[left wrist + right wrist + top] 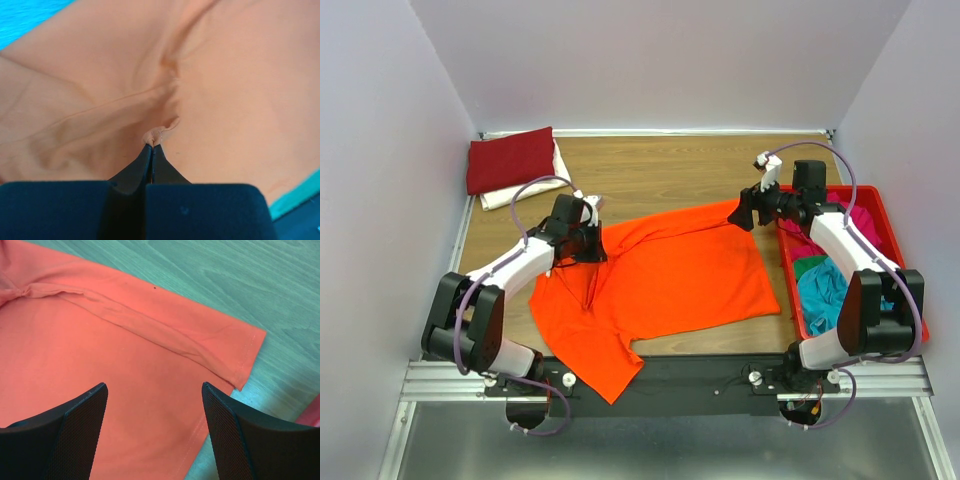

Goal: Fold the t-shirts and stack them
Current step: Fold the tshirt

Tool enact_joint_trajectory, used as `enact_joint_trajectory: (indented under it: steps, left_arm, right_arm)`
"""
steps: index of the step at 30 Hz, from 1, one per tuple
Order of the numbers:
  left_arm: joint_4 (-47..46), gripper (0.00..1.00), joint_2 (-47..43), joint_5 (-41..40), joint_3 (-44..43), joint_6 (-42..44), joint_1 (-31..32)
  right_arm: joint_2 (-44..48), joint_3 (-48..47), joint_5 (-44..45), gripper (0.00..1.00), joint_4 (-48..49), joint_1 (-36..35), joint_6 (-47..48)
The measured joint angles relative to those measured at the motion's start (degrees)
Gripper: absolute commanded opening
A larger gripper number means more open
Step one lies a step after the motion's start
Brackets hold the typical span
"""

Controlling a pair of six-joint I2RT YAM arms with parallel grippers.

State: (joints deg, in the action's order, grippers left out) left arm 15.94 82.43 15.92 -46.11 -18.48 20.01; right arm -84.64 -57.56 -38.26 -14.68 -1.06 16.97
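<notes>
Now | left gripper (pixel 152 146) pinches orange t-shirt (pixel 690 280) (small fold) | right gripper (pixel 154 385) agape

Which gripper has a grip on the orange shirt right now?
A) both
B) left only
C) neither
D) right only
B: in the left wrist view the left gripper is shut on a small pucker of the orange t-shirt, while the right gripper has its jaws wide apart above the cloth and holds nothing.

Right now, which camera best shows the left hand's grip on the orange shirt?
Left wrist view: the left hand is shut on a small fold of the orange shirt. From above, the wrist hides that pinch; the right wrist shows only another corner.
</notes>
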Motion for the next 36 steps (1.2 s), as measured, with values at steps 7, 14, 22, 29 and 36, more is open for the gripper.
enact_joint_trajectory:
  steps: [7,14,22,29,36]
  left_arm:
    - [-1.14,0.3,-1.09,13.22,2.08,0.2,1.64]
    - [-1.07,0.49,-0.83,24.2,4.98,1.33,3.43]
    - [-1.79,0.61,-10.25,8.96,0.59,-2.29,-2.84]
    - [-12.44,0.52,-13.97,3.52,5.11,-9.99,-25.4]
    - [-16.59,0.51,-3.72,3.67,7.19,-13.51,-33.75]
  right_arm:
    - [0.02,0.0,0.0,0.82,0.0,0.07,0.0]
    - [0.0,0.0,0.04,0.82,0.0,0.33,0.09]
    - [-1.29,-0.04,0.79,0.82,0.02,0.37,0.66]
    - [-9.64,-3.21,3.63,0.82,-1.84,0.39,1.46]
    - [-11.5,-4.31,4.15,0.82,-2.16,0.37,1.55]
